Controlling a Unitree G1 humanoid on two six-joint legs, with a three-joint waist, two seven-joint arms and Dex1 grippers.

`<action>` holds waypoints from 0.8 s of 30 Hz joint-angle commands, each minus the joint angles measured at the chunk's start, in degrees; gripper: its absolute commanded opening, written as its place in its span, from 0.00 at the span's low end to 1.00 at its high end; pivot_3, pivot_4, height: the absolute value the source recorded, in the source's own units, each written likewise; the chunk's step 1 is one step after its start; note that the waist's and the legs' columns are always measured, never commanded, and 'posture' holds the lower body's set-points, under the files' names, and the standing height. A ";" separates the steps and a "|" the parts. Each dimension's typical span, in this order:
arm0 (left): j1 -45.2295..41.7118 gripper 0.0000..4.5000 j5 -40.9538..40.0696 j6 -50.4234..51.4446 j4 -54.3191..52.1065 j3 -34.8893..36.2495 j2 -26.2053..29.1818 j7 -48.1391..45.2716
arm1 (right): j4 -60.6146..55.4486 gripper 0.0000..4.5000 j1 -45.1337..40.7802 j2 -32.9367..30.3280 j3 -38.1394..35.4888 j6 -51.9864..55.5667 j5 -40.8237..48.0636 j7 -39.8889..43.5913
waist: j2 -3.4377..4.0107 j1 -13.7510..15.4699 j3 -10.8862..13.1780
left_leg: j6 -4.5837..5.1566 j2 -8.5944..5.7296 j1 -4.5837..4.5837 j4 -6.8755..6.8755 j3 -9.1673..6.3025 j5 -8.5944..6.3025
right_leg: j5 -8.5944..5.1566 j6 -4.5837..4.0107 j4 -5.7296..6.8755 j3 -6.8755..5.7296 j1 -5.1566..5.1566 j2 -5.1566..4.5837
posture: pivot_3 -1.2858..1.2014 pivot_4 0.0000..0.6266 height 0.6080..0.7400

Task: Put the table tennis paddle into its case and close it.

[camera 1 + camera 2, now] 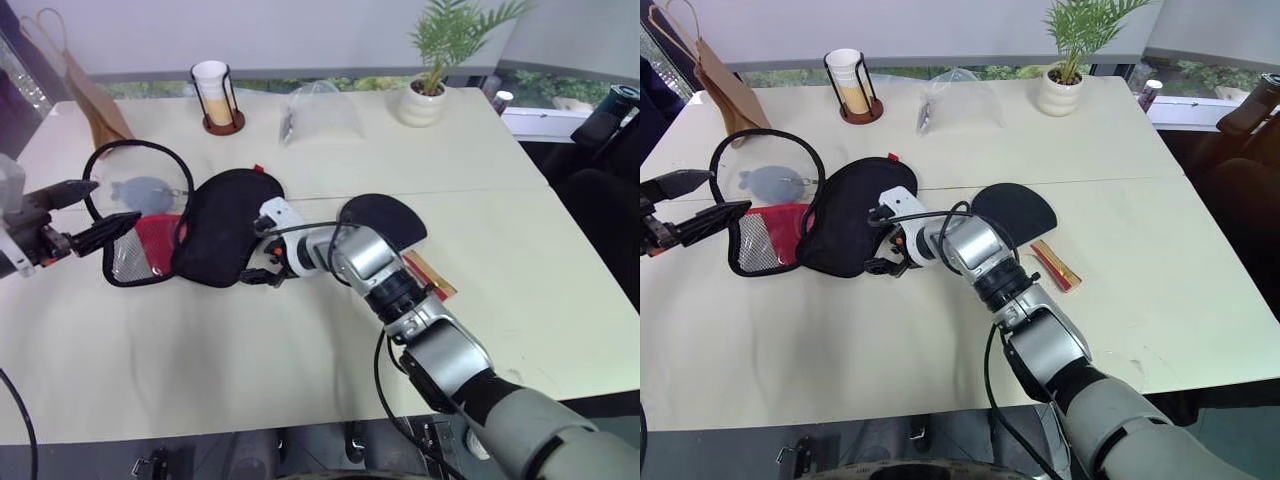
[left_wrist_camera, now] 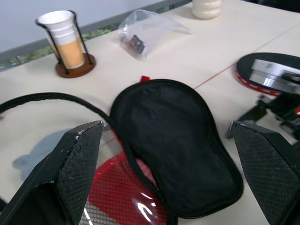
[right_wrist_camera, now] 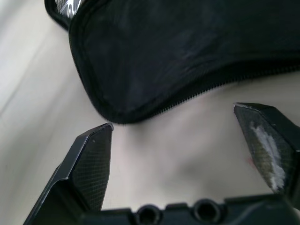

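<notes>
Left eye view | right claw [image 1: 262, 254] spread wide, empty, beside case [image 1: 225, 225] edge | left claw [image 1: 95, 215] wide, empty

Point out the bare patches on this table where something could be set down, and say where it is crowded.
Free: the wide near strip of the table in front of the case, and the right end beyond the table tennis paddle, below the potted plant. Crowded: the left-centre, where the open case, right gripper and left gripper cluster.
</notes>
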 commanded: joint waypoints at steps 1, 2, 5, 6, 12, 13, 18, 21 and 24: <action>-0.59 1.00 0.18 -0.42 -1.21 1.21 0.92 -0.11 | 4.55 0.98 -2.48 2.86 -2.42 -2.32 -0.78 -2.90 | -0.01 -0.37 -0.01 | -0.02 0.00 0.00 -0.03 0.00 0.01 | 0.01 -0.01 0.00 0.00 -0.02 0.01 | 0.52 0.24 1.00; -0.44 1.00 0.22 -0.34 -1.47 1.34 0.83 -0.04 | 5.62 0.98 -2.81 3.46 -2.57 -2.88 -1.16 -3.42 | -0.03 -0.63 -0.02 | -0.05 0.01 0.00 -0.09 0.00 0.03 | 0.02 -0.01 0.00 0.00 -0.03 0.01 | 0.52 0.24 1.00; 0.22 1.00 0.19 0.01 -2.36 1.97 0.62 0.22 | 7.87 0.98 -3.03 5.24 -2.75 -4.16 -2.46 -5.43 | -0.15 -1.16 -0.09 | -0.22 0.00 0.00 -0.27 -0.01 0.14 | 0.03 0.00 -0.01 0.00 -0.08 0.00 | 0.52 0.24 1.00; 0.53 1.00 0.18 0.13 -2.73 2.23 0.52 0.36 | 8.16 0.98 -2.79 5.86 -2.66 -4.47 -2.85 -6.04 | -0.16 -1.20 -0.09 | -0.25 0.00 0.00 -0.32 -0.02 0.16 | 0.03 0.01 -0.01 0.00 -0.09 0.00 | 0.52 0.24 1.00; 2.92 1.00 0.15 0.73 -4.99 4.11 -0.25 1.33 | 8.35 0.98 -0.09 8.26 1.40 -7.69 -7.08 -8.94 | -0.16 -1.46 -0.09 | -0.32 0.02 0.07 -0.47 -0.04 0.21 | 0.05 -0.04 0.01 0.00 -0.14 0.04 | 0.52 0.24 1.00; 3.31 1.00 0.07 0.84 -5.41 4.42 -0.38 1.60 | 8.57 0.93 0.38 8.34 2.18 -8.62 -7.93 -9.60 | -0.16 -1.45 -0.10 | -0.32 0.02 0.09 -0.48 -0.04 0.21 | 0.05 -0.04 0.01 0.00 -0.13 0.03 | 0.52 0.24 1.00; 5.07 1.00 -0.07 1.47 -7.25 5.82 -0.97 2.34 | 9.96 0.48 2.16 8.72 3.61 -11.30 -10.47 -12.16 | -0.25 -1.36 -0.15 | -0.34 0.02 0.13 -0.47 -0.05 0.22 | 0.06 -0.09 0.01 0.00 -0.10 0.03 | 0.52 0.24 1.00; 6.07 1.00 -0.18 1.65 -8.03 6.65 -1.31 2.63 | 10.23 0.15 3.15 8.58 4.38 -12.44 -11.69 -13.44 | -0.24 -1.22 -0.15 | -0.34 0.02 0.16 -0.48 -0.05 0.22 | 0.05 -0.10 0.01 0.00 -0.08 0.02 | 0.52 0.24 1.00; 6.66 1.00 -0.31 1.74 -8.73 7.01 -1.77 3.06 | 8.81 0.01 4.07 7.48 5.61 -11.82 -11.94 -12.79 | -0.24 -1.05 -0.14 | -0.34 0.01 0.26 -0.48 -0.06 0.22 | -0.02 -0.22 0.00 0.00 0.03 0.01 | 0.52 0.24 1.00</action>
